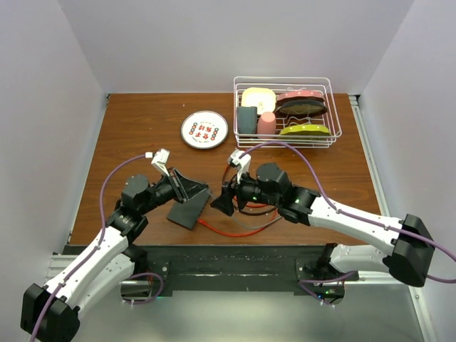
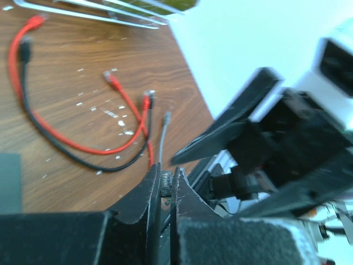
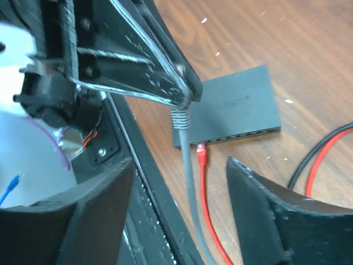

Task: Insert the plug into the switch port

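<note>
The switch (image 3: 237,102) lies flat on the tabletop (image 1: 128,135), at the lower centre of the overhead view and at centre right in the right wrist view, its socket edge turned toward the bottom of that frame. Just off the left corner of that edge hangs the grey plug (image 3: 181,118). The left hand (image 2: 167,175) is clamped on it, with the fingers pressed almost together. A red plug (image 3: 202,149) sits against the socket row, just beside the grey one. The right hand (image 3: 179,165) is spread wide and holds nothing, framing both plugs from below.

As I read it, this is the handover step: the plug is gripped but not yet in a socket. The next move calls for the right hand to close on the grey plug or its cable, and then for the left to let go.

The grey plug's tip is buried between the fingers, so only its boot shows. The sockets appear as a thin line, so which of them are free cannot be told. Nor can it be told whether the red plug is seated. In the overhead view most of that edge shows between the hands.
</note>
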`<state>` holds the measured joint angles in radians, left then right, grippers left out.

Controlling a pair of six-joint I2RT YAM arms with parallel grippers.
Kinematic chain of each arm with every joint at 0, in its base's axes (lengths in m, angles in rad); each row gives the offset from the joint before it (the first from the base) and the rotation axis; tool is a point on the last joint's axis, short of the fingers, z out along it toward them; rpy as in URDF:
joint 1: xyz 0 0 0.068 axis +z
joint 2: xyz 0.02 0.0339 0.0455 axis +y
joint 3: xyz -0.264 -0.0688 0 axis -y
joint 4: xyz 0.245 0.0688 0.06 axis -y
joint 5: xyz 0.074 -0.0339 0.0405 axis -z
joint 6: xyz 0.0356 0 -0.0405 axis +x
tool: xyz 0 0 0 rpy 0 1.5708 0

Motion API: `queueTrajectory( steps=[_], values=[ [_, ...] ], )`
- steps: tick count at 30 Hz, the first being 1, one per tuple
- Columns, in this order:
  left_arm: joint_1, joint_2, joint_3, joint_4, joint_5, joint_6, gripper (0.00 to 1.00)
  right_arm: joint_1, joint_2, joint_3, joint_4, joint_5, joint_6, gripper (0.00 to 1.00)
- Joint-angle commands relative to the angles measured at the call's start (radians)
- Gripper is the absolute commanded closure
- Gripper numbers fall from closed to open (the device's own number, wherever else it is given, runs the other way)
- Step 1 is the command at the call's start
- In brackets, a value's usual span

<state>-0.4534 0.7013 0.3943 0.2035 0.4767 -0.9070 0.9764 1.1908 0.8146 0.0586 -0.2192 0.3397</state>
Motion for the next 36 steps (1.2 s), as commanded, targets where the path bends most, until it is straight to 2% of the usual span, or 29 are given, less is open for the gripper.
queueTrajectory(
  steps=[1, 7, 8, 10, 12, 18, 25, 31, 36],
  values=[
    [-0.008, -0.002, 0.026, -0.102, -0.099, -0.02, 1.0, 0.056, -0.045, 0.069, -0.042, 0.19, -0.013, 0.23],
    [-0.013, -0.013, 0.011, -0.113, -0.13, -0.066, 1.0, 0.126, 0.007, 0.11, -0.055, 0.377, -0.021, 0.25],
    [-0.014, -0.017, 0.003, -0.111, -0.135, -0.07, 1.0, 0.131, 0.029, 0.115, -0.077, 0.394, -0.021, 0.3],
    [-0.014, -0.023, -0.003, -0.102, -0.142, -0.076, 1.0, 0.139, 0.044, 0.118, -0.072, 0.432, -0.015, 0.33],
    [-0.014, -0.02, -0.005, -0.098, -0.138, -0.079, 1.0, 0.142, 0.067, 0.12, -0.063, 0.443, -0.011, 0.39],
    [-0.016, -0.023, -0.017, -0.096, -0.128, -0.079, 1.0, 0.154, 0.154, 0.146, -0.034, 0.44, -0.019, 0.44],
    [-0.016, -0.025, -0.014, -0.099, -0.122, -0.078, 1.0, 0.162, 0.168, 0.156, -0.016, 0.442, -0.016, 0.53],
    [-0.016, -0.026, -0.018, -0.099, -0.122, -0.078, 1.0, 0.165, 0.167, 0.162, -0.006, 0.429, -0.015, 0.56],
    [-0.016, -0.037, -0.02, -0.102, -0.124, -0.081, 1.0, 0.168, 0.19, 0.167, -0.003, 0.428, -0.014, 0.7]
  ],
)
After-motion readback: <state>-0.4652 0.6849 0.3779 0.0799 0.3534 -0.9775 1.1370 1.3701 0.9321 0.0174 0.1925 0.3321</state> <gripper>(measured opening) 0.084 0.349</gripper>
